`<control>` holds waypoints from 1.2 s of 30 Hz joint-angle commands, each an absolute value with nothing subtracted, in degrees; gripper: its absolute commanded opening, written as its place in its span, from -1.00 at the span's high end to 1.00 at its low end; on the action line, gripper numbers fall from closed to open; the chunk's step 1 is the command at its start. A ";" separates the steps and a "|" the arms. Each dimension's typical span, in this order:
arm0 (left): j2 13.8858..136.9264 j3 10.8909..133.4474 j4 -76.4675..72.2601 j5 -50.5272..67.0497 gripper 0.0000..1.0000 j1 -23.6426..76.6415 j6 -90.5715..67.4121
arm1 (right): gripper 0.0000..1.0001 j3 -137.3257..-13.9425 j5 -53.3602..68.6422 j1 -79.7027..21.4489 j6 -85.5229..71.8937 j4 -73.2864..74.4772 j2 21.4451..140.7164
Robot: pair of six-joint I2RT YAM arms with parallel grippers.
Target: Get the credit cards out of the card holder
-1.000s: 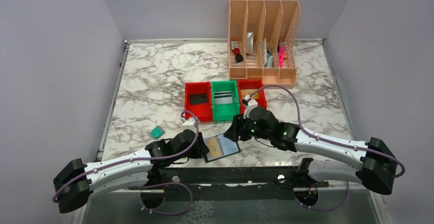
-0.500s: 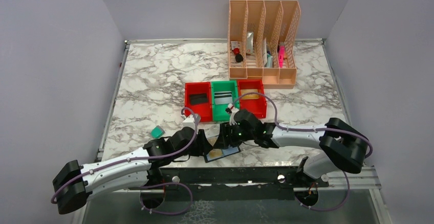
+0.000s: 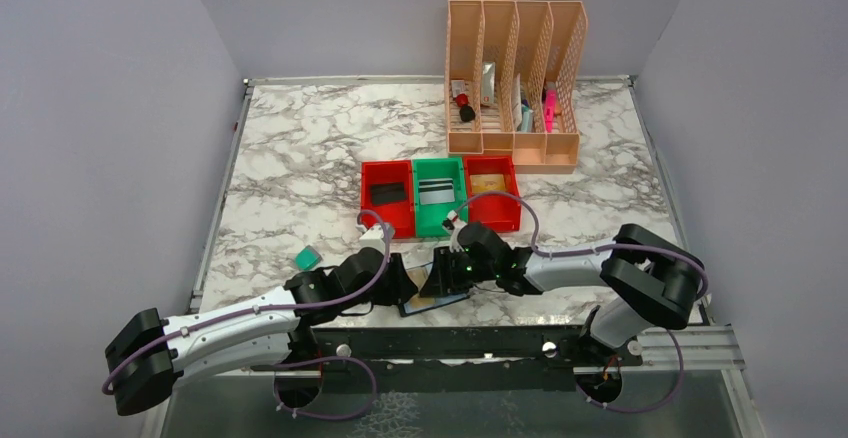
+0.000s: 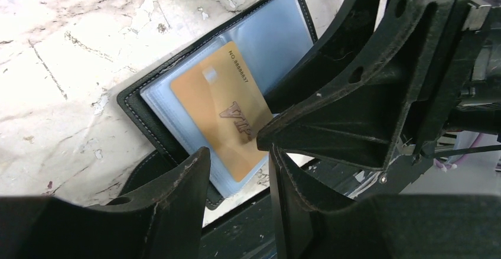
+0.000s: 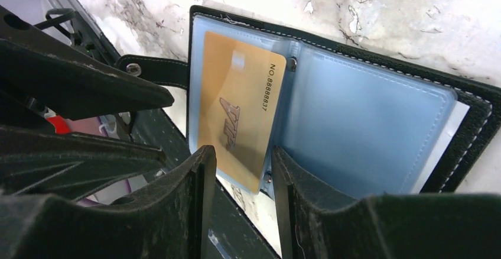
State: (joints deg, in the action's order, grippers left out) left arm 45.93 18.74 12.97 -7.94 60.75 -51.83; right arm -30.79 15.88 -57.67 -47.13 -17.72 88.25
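Observation:
The black card holder (image 3: 430, 304) lies open at the table's near edge, mostly hidden under both grippers in the top view. In the wrist views its inside is blue-grey (image 5: 366, 123), and a gold card (image 5: 236, 117) sticks partway out of the left pocket. It shows the same way in the left wrist view (image 4: 227, 114). My right gripper (image 5: 241, 155) is open, with the card's lower end between its fingers. My left gripper (image 4: 236, 158) is open just over the holder's near edge. The two grippers face each other closely (image 3: 405, 283) (image 3: 442, 280).
Two red bins (image 3: 366, 198) and a green bin (image 3: 440, 231) stand just behind the holder, each with a card inside. A peach file organiser (image 3: 515, 148) stands at the back. A small teal object (image 3: 307, 257) lies at the left. A black rail (image 3: 450, 343) runs along the near edge.
My right gripper has moved left and down from beside the bins onto the open holder. My left gripper has stayed roughly in place. The holder is now mostly covered.

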 commanded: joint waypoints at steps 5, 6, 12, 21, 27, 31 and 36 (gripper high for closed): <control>46.97 20.15 10.96 -6.76 0.08 60.73 -50.46 | 0.18 -28.69 13.33 -57.91 -50.02 -20.27 88.96; 47.31 20.05 10.77 -6.82 0.08 60.75 -50.45 | 0.19 -28.59 13.02 -57.92 -49.95 -20.06 88.61; 49.41 18.75 7.54 -5.53 0.17 60.71 -50.45 | 0.24 -27.99 12.55 -57.92 -50.06 -19.93 87.16; 58.12 19.20 6.99 -4.65 0.51 60.73 -50.34 | 0.36 -27.46 14.58 -57.92 -51.06 -22.66 87.61; 59.76 18.98 12.07 -7.15 0.63 60.73 -51.23 | 0.69 -25.41 15.53 -57.38 -54.84 -27.21 87.94; 57.51 18.18 12.04 -7.28 0.62 60.71 -51.63 | 0.84 -25.22 19.08 -56.78 -55.64 -29.83 88.92; 55.30 17.53 12.68 -7.37 0.63 60.71 -51.51 | 0.60 -24.84 18.89 -56.18 -55.85 -29.48 88.85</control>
State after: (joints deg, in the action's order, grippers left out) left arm 56.95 18.94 9.45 -6.39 60.75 -51.51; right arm -25.52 17.28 -56.86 -54.81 -26.85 88.44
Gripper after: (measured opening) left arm 0.187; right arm 0.173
